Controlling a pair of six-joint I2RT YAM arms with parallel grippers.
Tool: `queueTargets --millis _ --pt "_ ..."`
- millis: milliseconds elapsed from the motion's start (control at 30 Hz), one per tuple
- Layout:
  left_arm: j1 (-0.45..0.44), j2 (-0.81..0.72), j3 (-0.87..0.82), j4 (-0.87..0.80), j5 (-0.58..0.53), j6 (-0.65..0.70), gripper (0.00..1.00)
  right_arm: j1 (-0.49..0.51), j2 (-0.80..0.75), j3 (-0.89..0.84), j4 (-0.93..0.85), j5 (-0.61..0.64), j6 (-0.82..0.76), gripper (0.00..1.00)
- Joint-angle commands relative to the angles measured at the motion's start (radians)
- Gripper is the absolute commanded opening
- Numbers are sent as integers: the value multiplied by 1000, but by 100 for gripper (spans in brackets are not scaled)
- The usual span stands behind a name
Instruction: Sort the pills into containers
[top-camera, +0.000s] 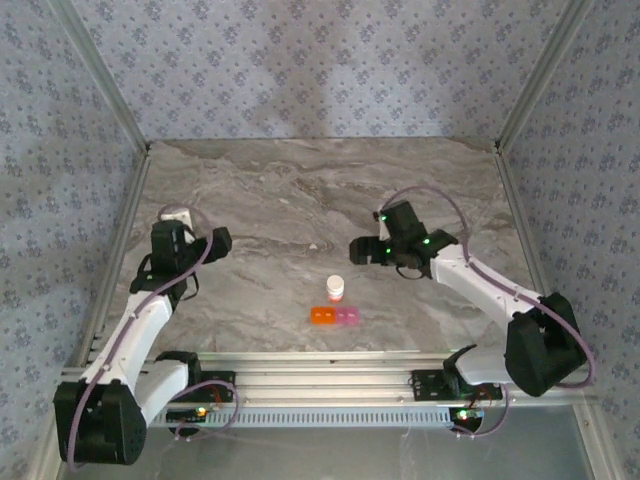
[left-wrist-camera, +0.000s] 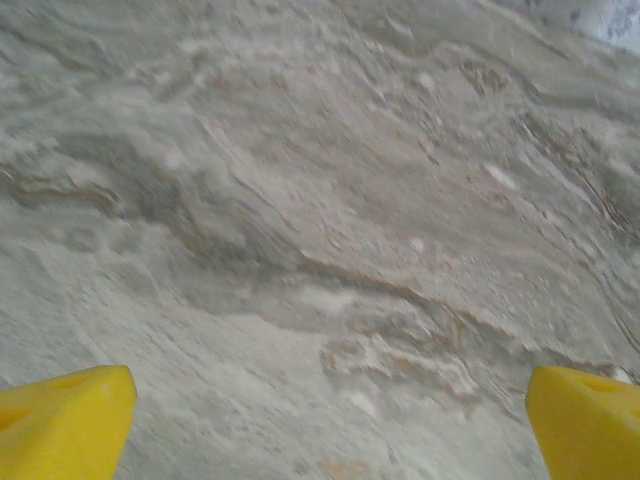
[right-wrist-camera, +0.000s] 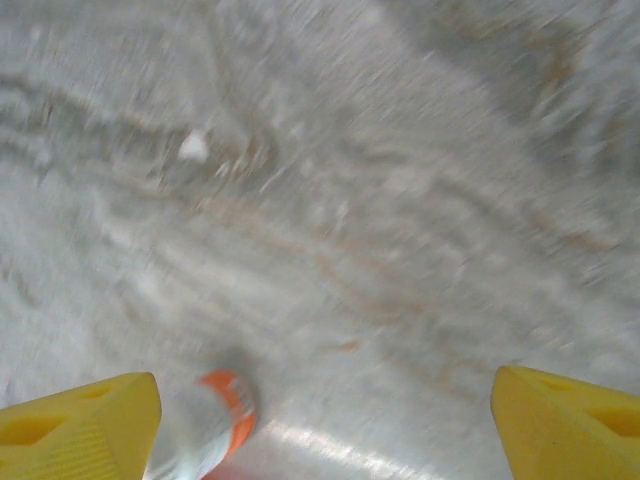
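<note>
While spread wide, nothing gripped by left end effector (left-wrist-camera: 328, 425) or right end effector (right-wrist-camera: 325, 425); bottle (right-wrist-camera: 212, 428) seen beside latter's finger in wrist view; containers (top-camera: 335, 316) seen from top.

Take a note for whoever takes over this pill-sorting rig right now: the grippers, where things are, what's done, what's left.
Left gripper: open, empty, over bare table on the left.
Right gripper: open, empty, close to the white bottle, which sits beside one finger, not gripped.
Containers: the strip lies just in front of the upright bottle, orange compartment at its left end.
Done: nothing I can confirm; compartment contents are too small to tell.
Left: probably grasp the bottle, then sort pills into the compartments.
</note>
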Motion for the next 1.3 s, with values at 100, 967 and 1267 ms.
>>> queueTargets --millis 100,967,1267 --pt "-80 78 95 -163 29 -45 100 174 46 71 -107 74 40 89" --pt "-197 212 159 -169 3 -90 100 285 332 155 -117 47 -14 53" --pt "-215 231 154 -167 4 -92 100 173 339 218 -114 74 -50 36"
